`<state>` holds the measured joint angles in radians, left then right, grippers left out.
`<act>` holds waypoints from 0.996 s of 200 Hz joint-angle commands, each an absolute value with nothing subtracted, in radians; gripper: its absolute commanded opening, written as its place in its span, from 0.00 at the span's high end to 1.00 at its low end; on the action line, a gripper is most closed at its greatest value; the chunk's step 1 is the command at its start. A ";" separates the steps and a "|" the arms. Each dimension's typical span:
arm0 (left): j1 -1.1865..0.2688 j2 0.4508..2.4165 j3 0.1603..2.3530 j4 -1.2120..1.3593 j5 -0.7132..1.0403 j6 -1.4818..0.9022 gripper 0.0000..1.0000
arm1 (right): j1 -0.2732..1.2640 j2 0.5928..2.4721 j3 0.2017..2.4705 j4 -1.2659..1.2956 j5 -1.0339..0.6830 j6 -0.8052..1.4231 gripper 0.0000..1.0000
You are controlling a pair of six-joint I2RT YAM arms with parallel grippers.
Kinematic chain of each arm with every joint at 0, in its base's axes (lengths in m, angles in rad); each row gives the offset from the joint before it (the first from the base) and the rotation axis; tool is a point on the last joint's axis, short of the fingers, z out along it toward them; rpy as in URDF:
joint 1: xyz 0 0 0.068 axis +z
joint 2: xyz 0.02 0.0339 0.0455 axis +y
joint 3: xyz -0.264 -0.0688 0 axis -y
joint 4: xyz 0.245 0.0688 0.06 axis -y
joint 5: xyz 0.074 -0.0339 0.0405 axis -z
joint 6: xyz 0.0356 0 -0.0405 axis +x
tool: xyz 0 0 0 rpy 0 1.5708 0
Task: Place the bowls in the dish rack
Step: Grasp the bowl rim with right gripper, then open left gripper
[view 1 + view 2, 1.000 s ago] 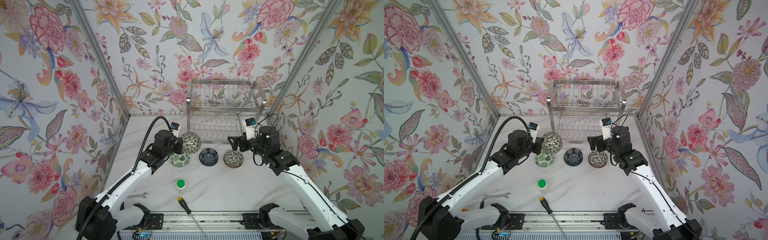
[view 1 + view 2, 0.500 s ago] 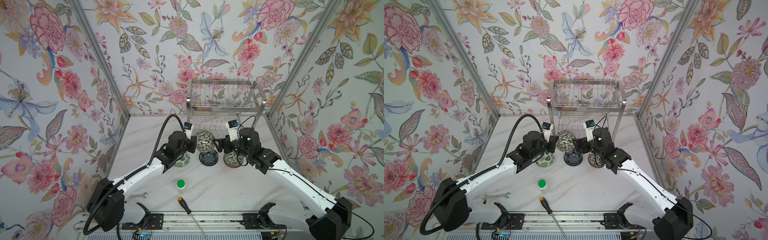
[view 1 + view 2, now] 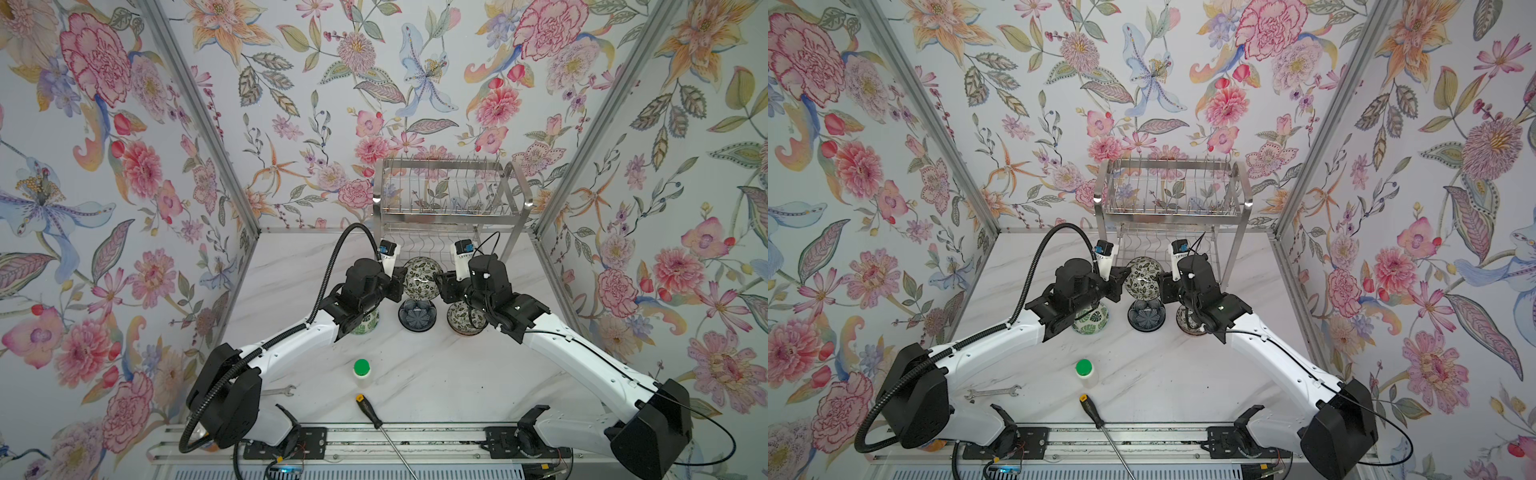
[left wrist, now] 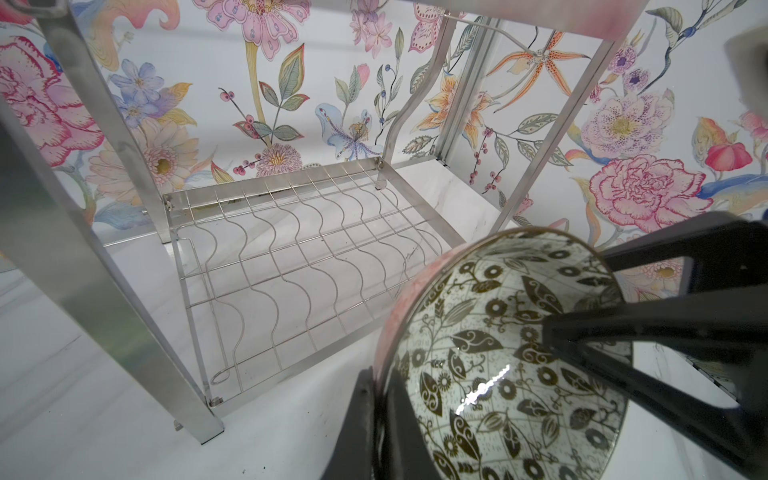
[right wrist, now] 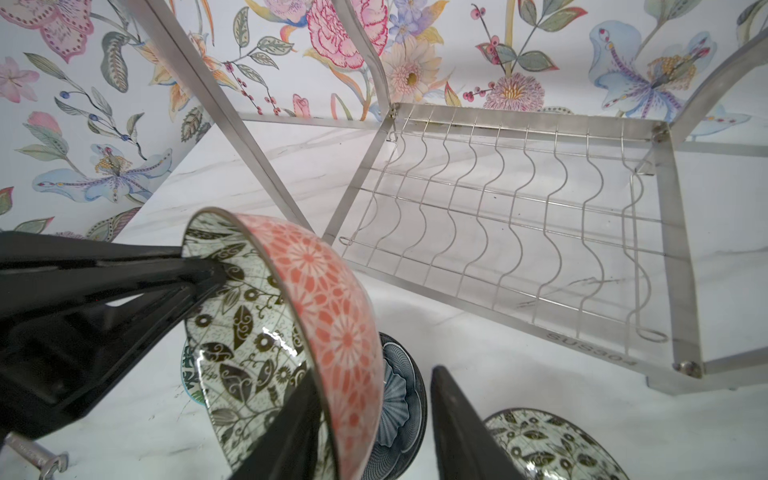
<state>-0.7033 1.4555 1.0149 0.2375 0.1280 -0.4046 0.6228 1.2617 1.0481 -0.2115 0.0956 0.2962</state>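
A black-and-white floral bowl with a pink outside hangs on edge above the table. My left gripper is shut on its rim. My right gripper straddles the opposite rim, one finger inside, the other standing off the pink wall, so it is open. On the table below sit a navy petal bowl, a green leaf bowl and another black-and-white bowl. The dish rack stands just behind, its wavy lower shelf bare.
A green-capped white bottle, a screwdriver and a wrench lie near the front edge. The rack's flat steel legs stand close to both grippers. Floral walls enclose the table on three sides.
My left arm has carried the floral bowl right, to the middle in front of the rack. My right gripper has swung left from the bowl on the table and narrowed its jaws round the held bowl's rim.
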 commanded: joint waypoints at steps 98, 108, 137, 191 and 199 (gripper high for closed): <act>-0.718 1.485 1.055 0.309 0.098 -0.362 0.87 | 0.626 1.307 1.094 -0.186 0.160 0.295 1.00; -0.715 1.484 1.060 0.284 0.071 -0.344 0.67 | 0.624 1.308 1.094 -0.188 0.161 0.292 1.00; -0.706 1.441 1.065 0.180 -0.037 -0.260 0.01 | 0.613 1.292 1.080 -0.204 0.185 0.238 1.00; -0.612 1.370 1.049 0.035 -0.038 -0.196 0.01 | 0.618 1.266 1.013 -0.151 0.394 -0.091 1.00; -0.601 1.365 1.042 0.031 -0.033 -0.199 0.01 | 0.621 1.275 1.010 -0.130 0.451 -0.143 1.00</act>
<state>-0.6758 1.4109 1.0351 0.1028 0.0338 -0.2390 0.6353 1.3014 1.0363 -0.1722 0.2398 0.0650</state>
